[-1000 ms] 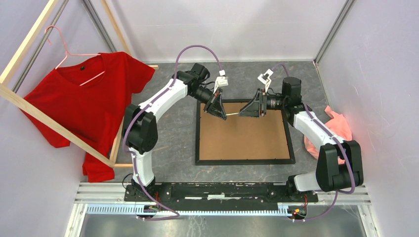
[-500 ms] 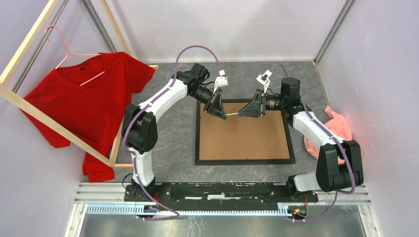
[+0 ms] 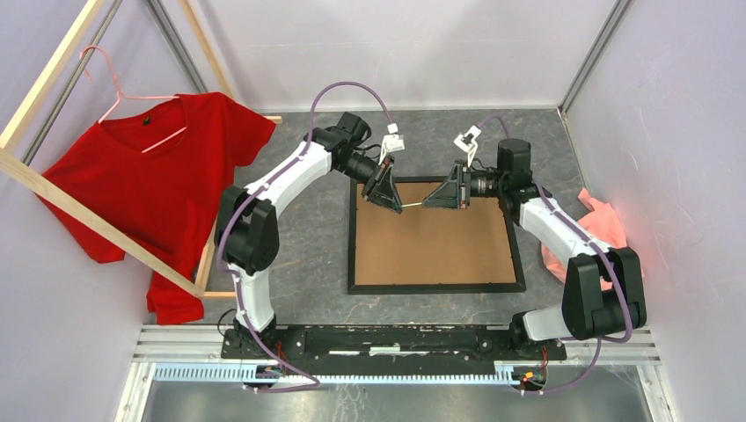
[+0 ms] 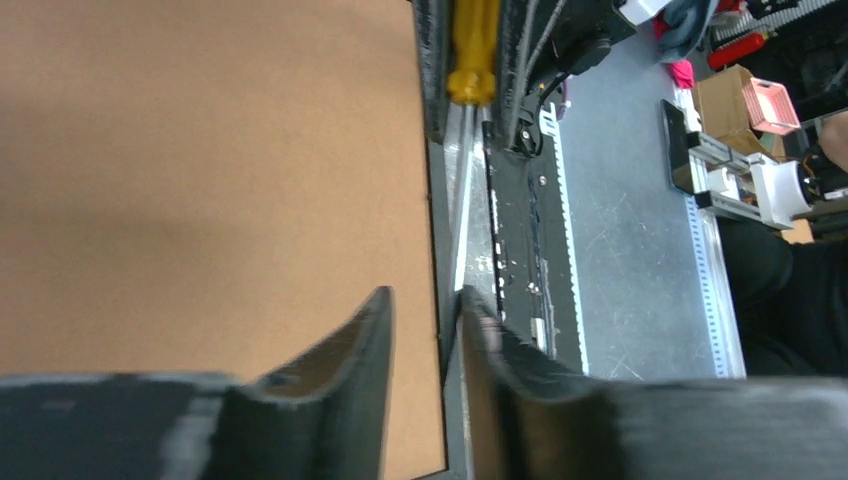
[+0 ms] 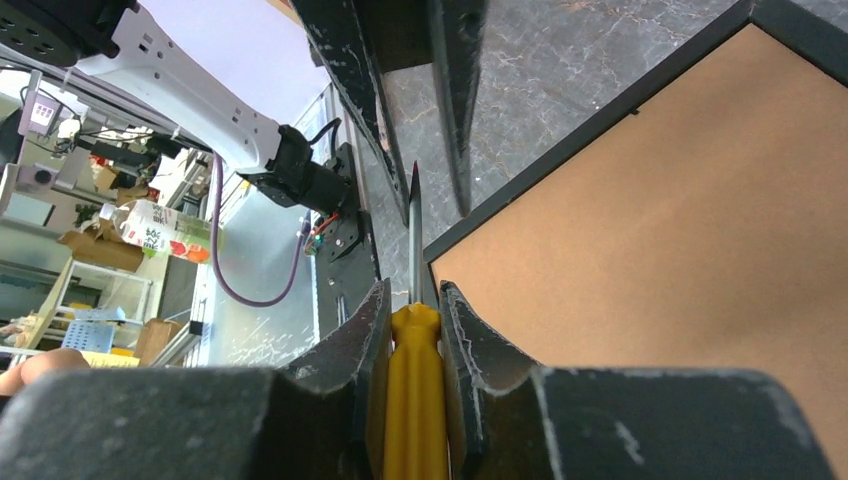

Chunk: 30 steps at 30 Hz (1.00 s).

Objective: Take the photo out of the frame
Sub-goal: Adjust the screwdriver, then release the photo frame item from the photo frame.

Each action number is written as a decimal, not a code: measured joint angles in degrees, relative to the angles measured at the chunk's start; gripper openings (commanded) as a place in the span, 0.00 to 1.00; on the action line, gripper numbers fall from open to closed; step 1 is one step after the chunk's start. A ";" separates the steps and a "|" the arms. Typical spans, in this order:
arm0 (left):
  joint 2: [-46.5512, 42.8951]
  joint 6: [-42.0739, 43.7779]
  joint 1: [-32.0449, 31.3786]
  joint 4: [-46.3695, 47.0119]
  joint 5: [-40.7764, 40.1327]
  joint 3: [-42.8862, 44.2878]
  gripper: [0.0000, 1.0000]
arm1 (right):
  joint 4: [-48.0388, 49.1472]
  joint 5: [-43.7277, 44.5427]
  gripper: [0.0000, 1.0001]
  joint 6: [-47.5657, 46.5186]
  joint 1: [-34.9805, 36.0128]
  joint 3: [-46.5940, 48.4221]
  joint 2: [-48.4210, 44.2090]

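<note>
1. The frame (image 3: 431, 287) lies flat on the surface (image 3: 308, 255) with its back up, so only the brown backing board (image 3: 431, 242) shows. The photo is out of sight, presumably under that board inside the frame.
2. The right hand (image 5: 410, 310) is clenched on the yellow handle of a screwdriver (image 5: 412, 400). Its thin shaft points across at the other hand. Holding it by the handle leaves the blade free for prying.
3. The left hand (image 4: 425, 310) has its fingers a little apart on either side of the shaft. The gap is wider than the metal, so it reads as released, not pinching.
4. Both hands hang over the frame's far edge. This looks like the tool passing to the right hand, ready to work the board loose.
</note>
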 measured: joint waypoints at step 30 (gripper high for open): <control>-8.28 -23.34 13.20 25.81 -36.79 -12.79 0.75 | 17.03 23.23 0.00 10.16 7.10 -11.80 0.90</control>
